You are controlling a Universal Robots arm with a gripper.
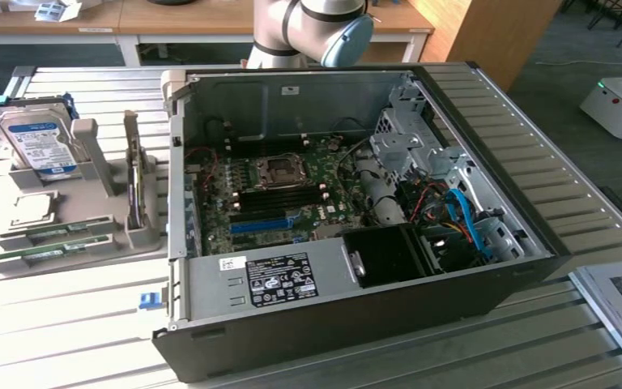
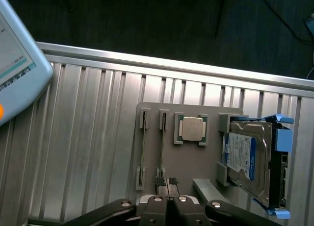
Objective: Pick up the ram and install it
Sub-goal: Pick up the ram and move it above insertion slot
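On the slatted metal table (image 1: 74,332), one open computer case (image 1: 322,332) is lying on its side with one motherboard (image 1: 279,194) facing up. One grey tray (image 2: 196,162) is sitting just beside the case, toward the exterior view's left.

Tray contents, counted:
- Two green memory sticks are resting on edge in parallel slots. The ram (image 2: 161,142) is occupying the slot next to the processor; the second stick (image 2: 143,145) is lying in the outer slot, apart from it.
- One processor (image 2: 191,129) is lying flat between the ram and the hard drive.
- One hard drive (image 2: 243,157) in a blue carrier is standing in its cradle.
- One upright card (image 1: 133,178) is standing on edge nearest the case.

One robot arm (image 1: 311,32) is reaching in behind the case. One gripper (image 2: 166,182) is hanging above the tray with its jaws pressed together, gripping nothing; in the wrist view its tips are lining up with one end of the ram, with no contact visible.

One handheld screen unit (image 2: 14,74) is overlapping the table edge. One small blue latch tab is sticking out from the case's edge near the corner.
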